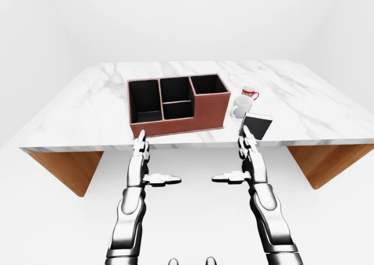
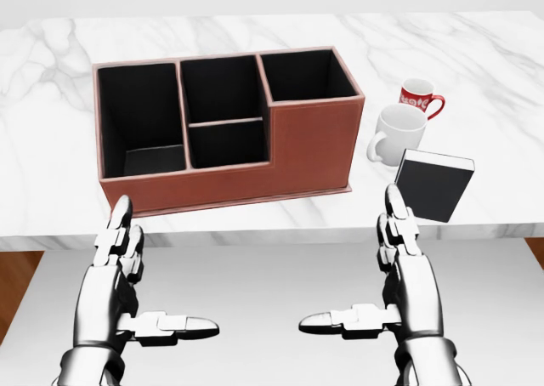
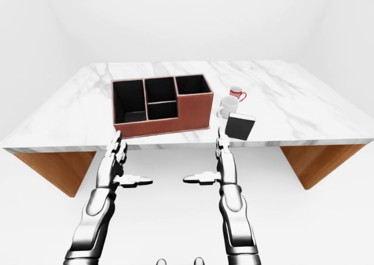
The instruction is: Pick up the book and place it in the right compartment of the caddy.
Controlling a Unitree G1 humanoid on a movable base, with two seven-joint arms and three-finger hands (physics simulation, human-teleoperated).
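Book, dark-covered with white page edges [image 2: 433,184], stands near the marble tabletop [image 2: 51,80] edge beside the brown leather caddy [image 2: 313,144], right hand [image 2: 406,271] just below it, both hands' fingers [image 2: 397,212] released, left hand [image 2: 115,271] idle.

No text, number or brand can be read anywhere in the three views. White markings are seen on the side of the red mug [image 2: 420,96], which stands on the tabletop [image 2: 476,54] at the right of the head view, but they are too small and blurred to be made out as letters. The dark cover of the book [image 2: 432,185] is shown plain, with nothing printed on the face that is visible. No label is carried by the white mug [image 2: 395,134] or by the brown walls of the caddy [image 2: 310,139].
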